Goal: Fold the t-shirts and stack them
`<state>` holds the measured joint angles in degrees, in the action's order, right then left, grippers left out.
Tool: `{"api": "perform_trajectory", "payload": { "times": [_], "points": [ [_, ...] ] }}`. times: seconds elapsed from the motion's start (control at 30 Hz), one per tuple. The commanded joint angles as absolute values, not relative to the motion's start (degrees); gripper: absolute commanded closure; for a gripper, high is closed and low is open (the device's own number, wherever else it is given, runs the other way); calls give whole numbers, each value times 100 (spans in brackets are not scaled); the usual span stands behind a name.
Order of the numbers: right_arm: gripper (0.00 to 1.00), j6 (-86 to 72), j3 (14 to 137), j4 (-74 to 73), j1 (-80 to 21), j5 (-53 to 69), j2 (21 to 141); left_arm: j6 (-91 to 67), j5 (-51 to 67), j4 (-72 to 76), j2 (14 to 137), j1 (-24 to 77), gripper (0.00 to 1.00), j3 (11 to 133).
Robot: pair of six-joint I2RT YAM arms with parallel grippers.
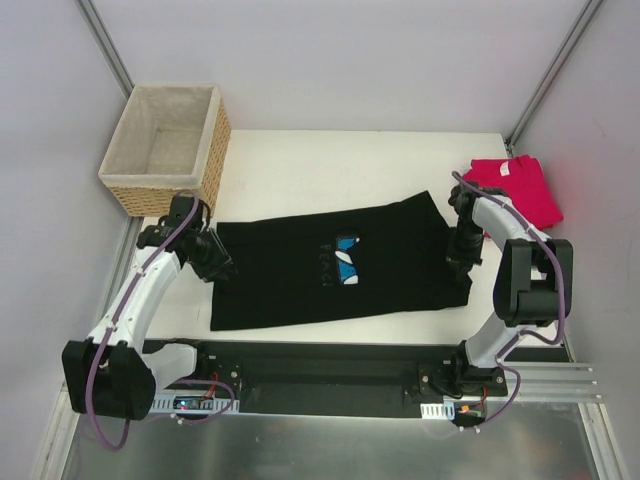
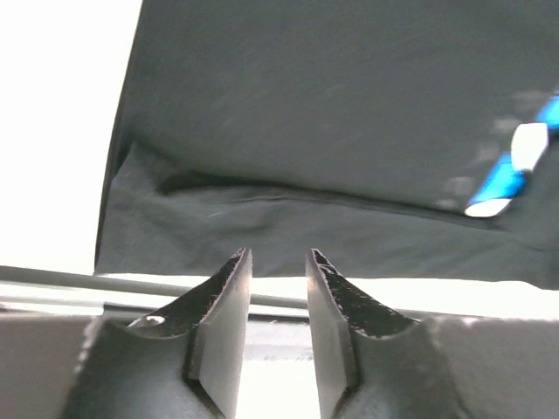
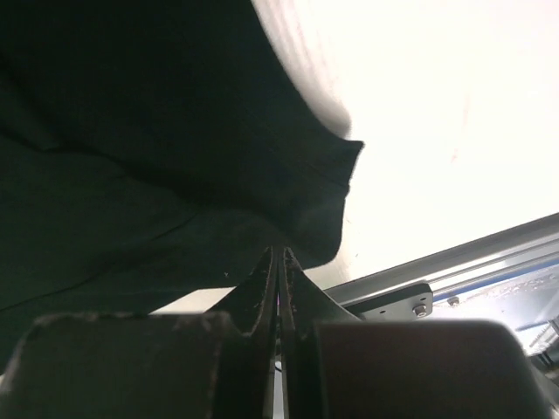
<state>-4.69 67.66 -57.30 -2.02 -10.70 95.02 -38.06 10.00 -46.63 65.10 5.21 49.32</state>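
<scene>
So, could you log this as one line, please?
black t-shirt flat on table; left tool open; right tool shut above shirt edge; red t-shirt aside

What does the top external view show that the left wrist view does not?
Only the top external view shows the basket at the far left, the red shirt at the far right, and the right end effector at the black shirt's right edge. Only the left wrist view shows the left end effector with its fingers parted and nothing between them, and a crease near the shirt's edge. Both show the black shirt with its blue and white print, spread on the white table.
</scene>
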Motion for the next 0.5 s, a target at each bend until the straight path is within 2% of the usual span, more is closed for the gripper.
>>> {"api": "perform_trajectory", "payload": {
  "times": [0.0,0.27,0.47],
  "points": [
    [99,-97,6575,-5591,-62,-696,9598,-3516,1002,-4746,5960,536,68,5581],
    [99,-26,6408,-5607,-35,-475,9246,-3454,1072,-4737,5792,536,67,5467],
    [99,-70,6065,-5230,-35,-361,9518,-3445,1151,-4676,5809,536,67,5414]
  ]
}}
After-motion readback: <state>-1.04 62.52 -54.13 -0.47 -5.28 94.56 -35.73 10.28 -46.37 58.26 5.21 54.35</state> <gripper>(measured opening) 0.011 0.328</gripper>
